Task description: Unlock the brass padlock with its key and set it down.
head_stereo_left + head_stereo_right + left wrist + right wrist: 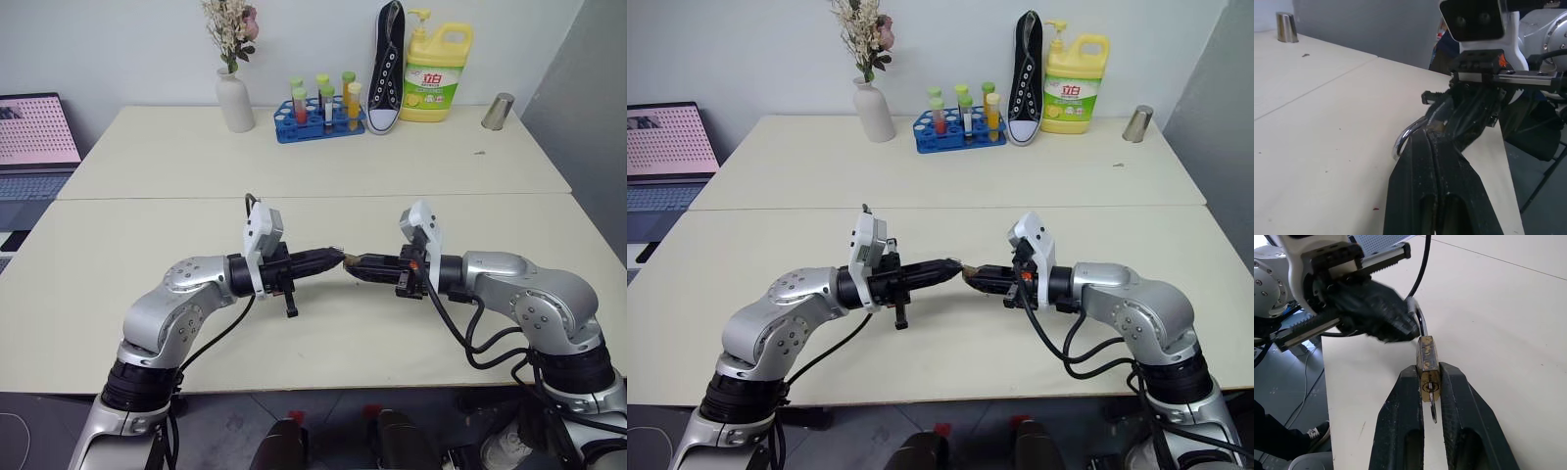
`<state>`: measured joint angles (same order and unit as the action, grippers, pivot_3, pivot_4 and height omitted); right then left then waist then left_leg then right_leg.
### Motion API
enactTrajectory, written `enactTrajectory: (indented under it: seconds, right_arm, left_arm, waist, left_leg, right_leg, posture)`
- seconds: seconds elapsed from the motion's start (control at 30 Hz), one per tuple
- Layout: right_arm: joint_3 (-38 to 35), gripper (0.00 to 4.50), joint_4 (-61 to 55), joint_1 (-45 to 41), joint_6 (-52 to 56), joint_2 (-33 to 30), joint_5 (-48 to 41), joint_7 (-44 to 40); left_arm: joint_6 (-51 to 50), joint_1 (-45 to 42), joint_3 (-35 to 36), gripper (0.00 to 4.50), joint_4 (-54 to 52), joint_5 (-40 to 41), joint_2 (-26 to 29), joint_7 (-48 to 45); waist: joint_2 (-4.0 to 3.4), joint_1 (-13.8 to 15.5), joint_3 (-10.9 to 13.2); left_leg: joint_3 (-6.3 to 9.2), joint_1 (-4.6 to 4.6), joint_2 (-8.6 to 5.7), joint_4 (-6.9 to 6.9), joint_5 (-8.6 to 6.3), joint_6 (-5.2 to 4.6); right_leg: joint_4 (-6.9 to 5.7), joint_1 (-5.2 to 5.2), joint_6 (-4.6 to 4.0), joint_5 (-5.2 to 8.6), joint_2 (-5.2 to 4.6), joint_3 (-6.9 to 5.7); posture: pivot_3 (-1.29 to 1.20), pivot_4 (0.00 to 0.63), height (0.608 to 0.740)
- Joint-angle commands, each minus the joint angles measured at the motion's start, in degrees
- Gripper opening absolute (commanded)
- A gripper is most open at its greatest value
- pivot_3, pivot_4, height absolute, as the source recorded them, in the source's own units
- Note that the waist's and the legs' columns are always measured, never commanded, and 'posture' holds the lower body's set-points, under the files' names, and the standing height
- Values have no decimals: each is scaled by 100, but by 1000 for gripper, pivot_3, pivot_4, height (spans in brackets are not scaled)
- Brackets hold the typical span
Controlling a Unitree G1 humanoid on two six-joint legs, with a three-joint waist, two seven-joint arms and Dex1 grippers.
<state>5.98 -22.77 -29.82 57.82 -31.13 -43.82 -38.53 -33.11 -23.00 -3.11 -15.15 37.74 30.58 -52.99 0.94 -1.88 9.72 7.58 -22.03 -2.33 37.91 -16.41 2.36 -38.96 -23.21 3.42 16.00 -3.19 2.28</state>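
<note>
Above the near table, my two grippers meet tip to tip. The right gripper (1429, 371) is shut on the brass padlock (1428, 363), clamping its body between both fingers. The small silvery key (1433, 413) sticks out of the padlock's base, in the gap between those fingers. The silver shackle (1402, 139) curves out toward the left gripper (1428, 134), which is shut with its tips pressed against the shackle. I cannot tell whether it pinches the shackle. In the left eye view the padlock (345, 260) is a small brass speck between the left gripper (336, 257) and the right gripper (353, 264).
At the back of the far table (147, 147) stand a white vase with dried flowers (235, 98), a blue test-tube rack (318, 110), a black shoe (387, 69), a yellow detergent bottle (437, 73) and a metal cup (498, 111). A laptop (34, 132) sits far left.
</note>
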Motion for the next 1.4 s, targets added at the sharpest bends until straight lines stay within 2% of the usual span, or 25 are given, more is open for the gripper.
enactTrajectory:
  seconds: [0.03, 0.2, 0.3, 0.5, 0.57, 0.77, 0.87, 1.0, 1.1, 1.17, 1.3, 1.33, 1.4]
  right_arm:
    - [-8, 121, -195, -1, -136, -13, 28, -83]
    - [-10, 121, -216, 15, -129, -12, 46, -84]
    - [-38, 121, -198, 40, -78, -36, 38, -67]
    - [-167, 121, -212, 186, 159, -235, -115, -85]
    - [-214, 121, -153, 218, 337, -221, -248, -42]
    - [-251, 121, 327, 152, 1215, 35, -593, 176]
    - [43, 121, 839, 27, 1149, 182, -288, 152]
    - [273, 121, 1275, -142, 990, 301, 34, 96]
    - [545, 121, 1620, -325, 853, 352, 302, -85]
    - [770, 121, 1943, -511, 741, 362, 524, -246]
    - [880, 121, 2515, -748, 516, 310, 883, -446]
    - [896, 853, 2538, -753, 479, 239, 932, -539]
    - [866, 1510, 2553, -728, 457, 97, 1022, -654]
  left_arm:
    - [119, -109, 136, 0, -41, -17, -44, 27]
    - [149, -42, 87, 0, -141, -82, 8, -74]
    - [358, 130, 111, 0, -342, -319, 304, -240]
    - [2500, 794, 79, 0, -273, -1646, 1191, -994]
    - [3756, 986, -51, 396, 101, -2249, 1375, -1236]
    - [5264, 1048, -244, 2163, 695, -2767, 1210, -1331]
    - [5783, 1080, -283, 3149, 866, -2947, 1126, -1215]
    - [5945, 1091, -313, 4483, 909, -2941, 1080, -1132]
    - [5683, 1139, -333, 4500, 790, -2802, 986, -1029]
    - [5868, 1121, -405, 4500, 800, -2917, 957, -1012]
    - [5521, 1154, -444, 4500, 758, -2772, 922, -991]
    - [5383, 1166, -429, 4500, 756, -2697, 897, -959]
    - [4708, 1195, -361, 4500, 676, -2353, 809, -837]
  waist:
    - [0, 1, 0]
    - [0, 1, 0]
    - [0, -8, 0]
    - [-2, 8, 1]
    - [-4, 20, 3]
    - [-4, 21, 3]
    - [-5, 13, 4]
    - [-5, 2, 4]
    - [-6, 1, 4]
    - [-6, -3, 4]
    - [-6, -4, 4]
    - [-6, -4, 4]
    - [-6, -3, 4]
  left_leg:
    - [0, 0, 0, 0, 0, 0]
    - [0, 0, 0, 0, 0, 0]
    - [-1, 0, 0, 0, 0, 0]
    - [-3, 0, 2, -6, 0, 1]
    - [-4, 0, 3, -6, 0, 0]
    - [-4, -1, 3, -6, -1, -1]
    - [-5, 0, 2, -6, -1, -1]
    - [-5, 0, 2, -7, -1, -1]
    - [-4, 0, 2, -6, -1, -1]
    - [-5, 1, 1, -6, -1, -1]
    - [-4, 2, 0, -6, -1, -1]
    - [-4, 1, 0, -6, -1, -1]
    - [-4, 1, 0, -5, -1, -1]
  right_leg:
    - [0, 0, 0, 0, 0, 0]
    - [0, 0, 0, 0, 0, 0]
    - [1, 0, 0, 0, 0, 0]
    - [5, -1, -1, 0, -1, 3]
    - [6, -1, -1, 1, -5, 5]
    - [9, 2, -1, 1, -5, 2]
    - [7, 1, -1, 0, -5, 2]
    - [5, -1, -1, 0, -2, 2]
    - [4, -1, -1, 0, -3, 2]
    - [3, -1, -1, 0, -3, 2]
    - [2, -2, -1, 0, 0, 0]
    - [3, -2, -1, 0, 0, 0]
    - [3, -2, -1, 0, -1, 1]
  posture:
    - [0, 150, 740]
    - [0, 150, 740]
    - [0, 150, 740]
    - [0, 150, 740]
    - [0, 150, 740]
    - [0, 150, 740]
    - [0, 150, 740]
    - [0, 150, 740]
    - [0, 150, 740]
    - [0, 150, 740]
    - [0, 150, 740]
    - [0, 150, 740]
    - [0, 150, 740]
